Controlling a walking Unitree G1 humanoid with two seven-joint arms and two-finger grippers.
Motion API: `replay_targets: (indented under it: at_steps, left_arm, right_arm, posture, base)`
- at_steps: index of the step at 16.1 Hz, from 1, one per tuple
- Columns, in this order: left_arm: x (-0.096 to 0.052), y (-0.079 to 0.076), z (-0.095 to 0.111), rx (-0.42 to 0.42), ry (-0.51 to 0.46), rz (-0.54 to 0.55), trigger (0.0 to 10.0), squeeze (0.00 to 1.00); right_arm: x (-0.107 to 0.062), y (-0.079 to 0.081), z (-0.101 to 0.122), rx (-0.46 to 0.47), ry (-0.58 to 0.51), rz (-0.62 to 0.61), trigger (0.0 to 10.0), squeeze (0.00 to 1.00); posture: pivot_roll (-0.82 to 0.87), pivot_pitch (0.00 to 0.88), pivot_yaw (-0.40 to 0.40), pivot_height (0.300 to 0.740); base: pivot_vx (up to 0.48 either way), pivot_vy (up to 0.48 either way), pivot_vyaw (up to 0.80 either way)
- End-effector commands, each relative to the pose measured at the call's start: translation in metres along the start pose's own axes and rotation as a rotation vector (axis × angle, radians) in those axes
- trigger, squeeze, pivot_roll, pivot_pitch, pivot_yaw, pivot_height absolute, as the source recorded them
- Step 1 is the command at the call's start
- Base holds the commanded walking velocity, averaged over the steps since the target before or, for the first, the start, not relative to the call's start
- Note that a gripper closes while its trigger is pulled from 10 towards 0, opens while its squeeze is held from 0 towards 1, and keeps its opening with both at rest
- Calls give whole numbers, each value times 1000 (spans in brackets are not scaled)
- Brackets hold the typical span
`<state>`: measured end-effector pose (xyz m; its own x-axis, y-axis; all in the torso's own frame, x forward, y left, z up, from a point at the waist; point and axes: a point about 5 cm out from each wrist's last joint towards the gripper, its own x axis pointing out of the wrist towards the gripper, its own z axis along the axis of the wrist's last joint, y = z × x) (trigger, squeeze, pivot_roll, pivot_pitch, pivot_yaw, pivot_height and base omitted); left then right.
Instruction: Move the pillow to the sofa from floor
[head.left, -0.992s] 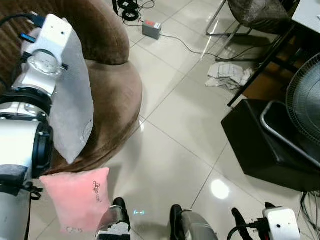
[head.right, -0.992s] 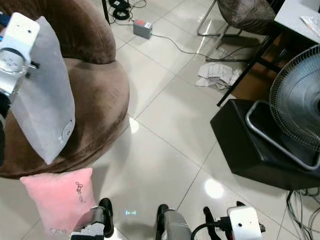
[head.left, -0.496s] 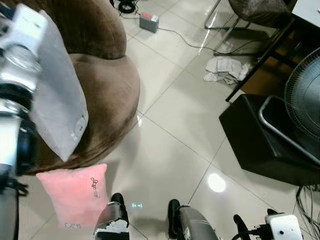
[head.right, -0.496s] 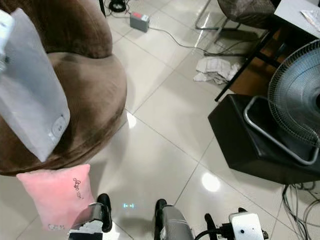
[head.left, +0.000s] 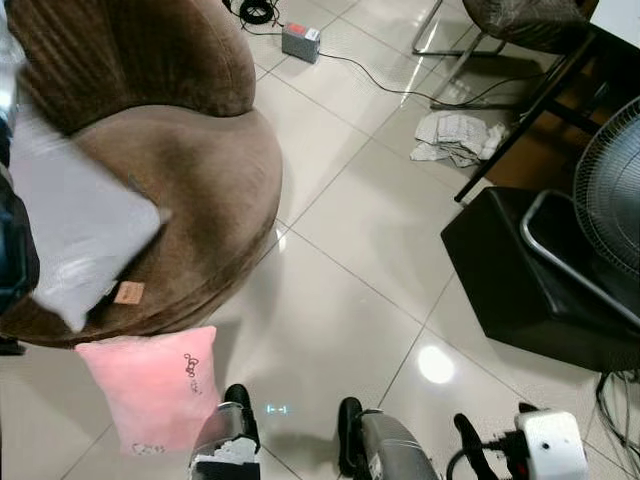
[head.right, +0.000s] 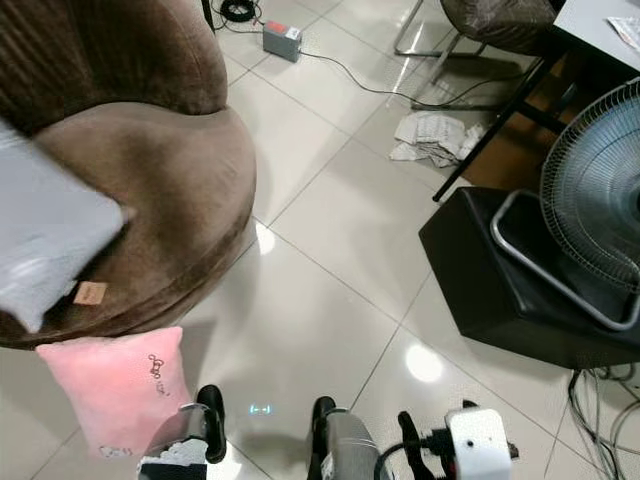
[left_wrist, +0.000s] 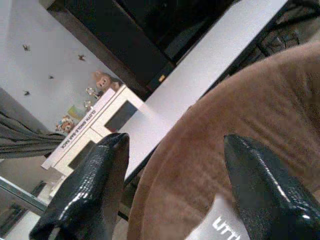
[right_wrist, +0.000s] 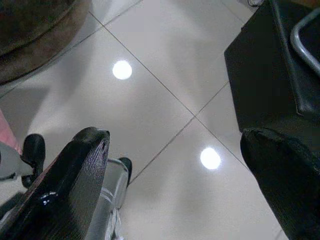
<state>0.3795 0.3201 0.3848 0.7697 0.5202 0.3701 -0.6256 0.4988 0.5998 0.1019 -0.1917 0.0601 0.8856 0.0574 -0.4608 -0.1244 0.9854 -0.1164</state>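
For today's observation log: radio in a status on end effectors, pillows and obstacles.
Left end effector open over sofa. Right end effector open, idle. Grey pillow on sofa; pink pillow on floor.

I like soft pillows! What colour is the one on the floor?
The pillow on the floor is pink; left eye view.

Home living room, sofa (head.left: 150, 150), fan (head.right: 595, 200)

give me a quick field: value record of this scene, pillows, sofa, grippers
grey pillow: on the brown sofa seat, at its left edge, blurred
pink pillow: on the tiled floor, against the sofa base
left gripper: open, over the sofa cushion
right gripper: open, well above the floor
nearby: black box, fan
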Motion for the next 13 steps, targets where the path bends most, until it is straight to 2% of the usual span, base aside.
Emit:
replay_targets:
  at_steps: [1,2,3,4,5,6,7,9,10,11,12,13]
  left_arm:
    - [-1,-7,7,-104,5,-77,10000,0]
    - [-6,-27,1,-174,37,-172,10000,0]
    - [-9,-38,-4,-213,56,-222,10000,0]
    - [-19,-65,-12,-339,100,-332,10000,0]
    - [-23,-73,-14,-367,110,-364,10000,0]
    - [-40,-108,-24,-473,145,-498,10000,0]
    - [-46,-118,-28,-479,152,-535,10000,0]
    - [-82,-166,-39,-620,156,-744,10000,0]
    - [-93,-177,-39,-698,143,-798,10000,0]
    - [-100,-184,-38,-734,125,-841,10000,0]
    - [-110,-192,-43,-718,108,-876,10000,0]
    - [-129,-206,-54,-775,134,-904,10000,0]
  right_arm:
    - [7,3,-6,4,23,-1,10000,443]
    - [15,4,-3,8,3,-1,10000,443]
    - [19,4,0,9,-12,0,10000,439]
    - [33,5,8,22,-52,-6,10000,443]
    - [39,4,11,31,-64,-9,10000,439]
    - [63,3,27,46,-125,-14,10000,439]
    - [70,3,31,54,-142,-15,10000,443]
    - [108,-5,59,113,-231,-42,10000,443]
    - [121,-7,71,122,-261,-40,10000,443]
    - [130,-6,79,122,-280,-29,10000,443]
    - [138,-5,85,125,-290,-19,10000,443]
    - [147,-5,91,130,-302,-9,10000,447]
  posture:
    - [-215,258,-69,740]
    - [-206,249,-62,740]
    - [-203,233,-60,740]
    - [-192,215,-43,740]
    - [-183,195,-42,740]
    - [-145,149,-8,740]
    - [-135,137,1,740]
    - [-62,67,29,740]
    - [-34,45,39,740]
    - [-3,19,46,740]
    - [19,9,52,740]
    - [60,0,50,740]
  base:
    - [0,0,0]
    - [0,0,0]
    - [0,0,0]
    - [0,0,0]
    - [0,0,0]
    - [0,0,0]
    - [0,0,0]
    - [0,0,0]
    - [0,0,0]
    - [0,0,0]
    - [0,0,0]
    - [0,0,0]
